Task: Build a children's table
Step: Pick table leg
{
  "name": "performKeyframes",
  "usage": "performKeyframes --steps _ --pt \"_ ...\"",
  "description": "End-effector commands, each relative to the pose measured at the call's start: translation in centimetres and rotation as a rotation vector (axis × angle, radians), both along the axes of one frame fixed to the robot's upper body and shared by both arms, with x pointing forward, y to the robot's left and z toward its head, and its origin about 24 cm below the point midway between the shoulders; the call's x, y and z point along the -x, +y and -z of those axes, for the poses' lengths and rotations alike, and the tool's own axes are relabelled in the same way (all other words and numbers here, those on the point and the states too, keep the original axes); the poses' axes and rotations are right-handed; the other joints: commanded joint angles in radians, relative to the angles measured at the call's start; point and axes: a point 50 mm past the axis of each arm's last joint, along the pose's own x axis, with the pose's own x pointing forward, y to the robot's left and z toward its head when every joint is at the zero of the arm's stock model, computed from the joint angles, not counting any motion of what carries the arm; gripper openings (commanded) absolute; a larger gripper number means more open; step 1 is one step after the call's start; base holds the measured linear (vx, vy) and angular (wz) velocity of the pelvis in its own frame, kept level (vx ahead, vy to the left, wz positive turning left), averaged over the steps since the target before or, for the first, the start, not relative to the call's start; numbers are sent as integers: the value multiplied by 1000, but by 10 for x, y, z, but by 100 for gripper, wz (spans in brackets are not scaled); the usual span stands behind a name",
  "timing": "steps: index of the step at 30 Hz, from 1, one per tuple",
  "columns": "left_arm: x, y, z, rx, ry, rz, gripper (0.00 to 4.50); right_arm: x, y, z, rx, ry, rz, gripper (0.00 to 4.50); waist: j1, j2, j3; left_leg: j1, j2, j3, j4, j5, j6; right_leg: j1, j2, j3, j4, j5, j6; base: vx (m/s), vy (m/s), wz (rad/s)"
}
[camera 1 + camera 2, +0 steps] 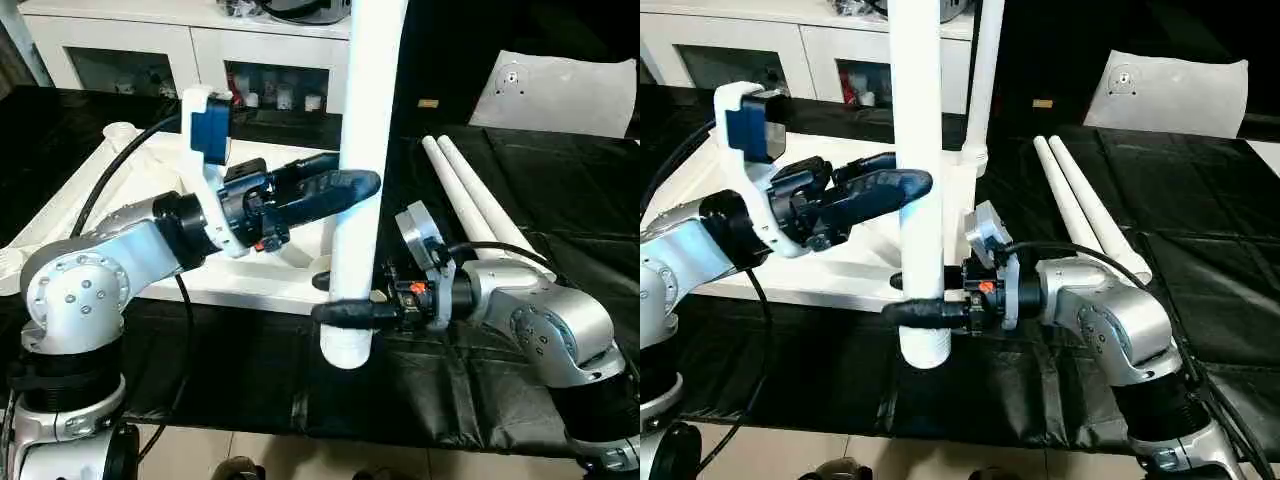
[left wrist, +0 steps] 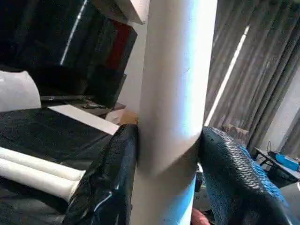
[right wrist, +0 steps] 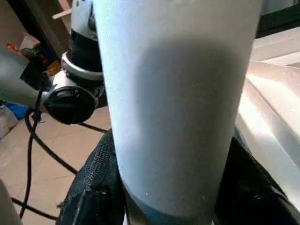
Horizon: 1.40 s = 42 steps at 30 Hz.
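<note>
Right tool (image 1: 335, 298) clamped low on upright leg (image 1: 362, 150), left tool (image 1: 345, 180) gripping it higher.

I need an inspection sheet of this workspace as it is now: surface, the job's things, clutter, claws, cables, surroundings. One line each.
Surface: black cloth over the work area, wrinkled.
Job's things: white table top lying underside up; one leg standing in its corner socket; two spare legs side by side on the cloth; held leg upright.
Clutter: white sheet with a round fitting, at the far right.
Claws: left claw around the held leg at mid height; right claw shut on it near the lower end.
Cables: black cable along the left arm; another on the right forearm.
Surroundings: white cabinet with glass fronts behind; tiled floor in front.
</note>
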Motion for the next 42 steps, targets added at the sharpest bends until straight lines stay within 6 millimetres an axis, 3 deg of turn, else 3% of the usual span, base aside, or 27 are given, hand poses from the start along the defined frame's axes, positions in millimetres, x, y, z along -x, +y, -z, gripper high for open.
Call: performKeyframes --steps 1,17,20,23,29,30,33,37,42 --pt "5 -3 0 2 1 61 180 0 -1 -2 0 -19 5 190 3 14 -74 6 30 -1 -68 -156 -14 57 -63 38 -68 -239 -179 0 0 0" --pt "-6 6 10 26 63 -62 174 -7 -2 1 26 -59 91 190 2 16 -75 6 30 0 -67 -160 -19 57 -62 38 -69 -234 -179 0 0 0" --pt "-14 14 10 37 70 -143 174 -16 -3 -1 8 -71 172 260 0 16 -74 6 29 -1 -68 -166 -22 56 -62 37 -70 -252 -171 0 0 0" --pt "-23 26 8 39 75 -234 174 -25 -5 -10 -49 -86 244 276 -3 17 -75 9 27 -1 -68 -169 -29 55 -60 37 -72 -265 -157 0 0 0" --pt "-34 37 9 22 116 -352 173 -34 -10 -19 -112 -121 347 329 -1 16 -78 7 29 0 -67 -138 -21 55 -60 38 -61 -183 -182 0 0 0" --pt "-36 37 10 17 129 -374 173 -38 -11 -21 -125 -97 387 345 -2 10 -79 7 27 1 -67 -138 -21 57 -59 36 -62 -187 -183 0 0 0" --pt "-41 38 12 8 173 -428 173 -44 -13 -23 -148 -16 443 362 -3 13 -77 10 27 2 -67 -140 -25 55 -60 38 -63 -204 -183 0 0 0" --pt "-48 37 13 7 210 -492 173 -46 -10 -22 -67 -33 473 400 1 9 -78 6 27 2 -67 -123 -29 59 -61 38 -62 -196 -168 0 0 0" --pt "-47 33 9 0 188 -498 173 -50 -5 -16 26 -45 533 406 0 7 -78 6 26 4 -67 -106 -37 57 -62 39 -62 -198 -158 0 0 0"
